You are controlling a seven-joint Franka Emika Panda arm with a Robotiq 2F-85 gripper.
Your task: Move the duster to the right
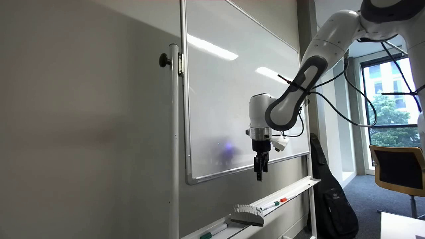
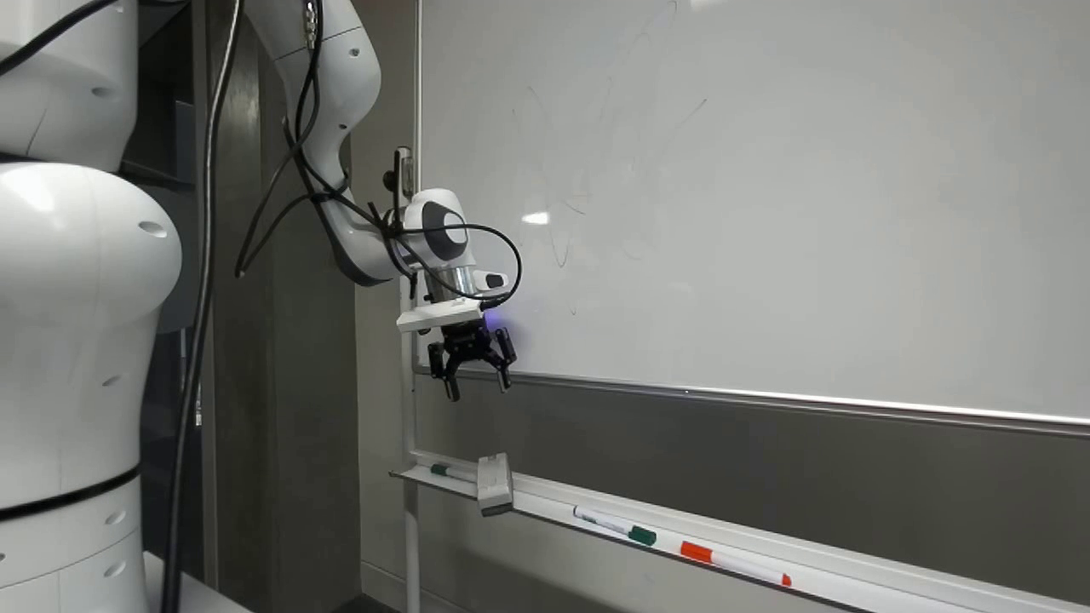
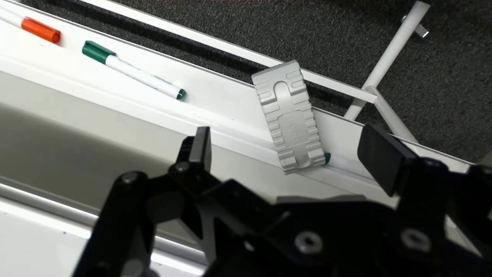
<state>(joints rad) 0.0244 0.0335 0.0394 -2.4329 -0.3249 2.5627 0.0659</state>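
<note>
The gripper point(image 2: 479, 387), jaws spread wide and holding nothing, hangs above the duster point(image 3: 290, 119), which lies slantwise across the tray point(image 3: 226, 100) and overhangs its front edge; the wide gap presumably serves to straddle the duster's narrower width.

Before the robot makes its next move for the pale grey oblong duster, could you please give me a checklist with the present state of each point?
1. Black two-finger gripper open, holding nothing: ok.
2. Pale grey, ridged, oblong duster in the wrist view: ok.
3. Gripper lowered to the duster: not ok, it hangs above.
4. Duster wholly on the long white tray: not ok, one end overhangs the outer edge.
5. Tray clear alongside: not ok, a white marker with green cap lies there.
6. Duster free of the second green-capped marker: cannot tell whether they touch.
</note>
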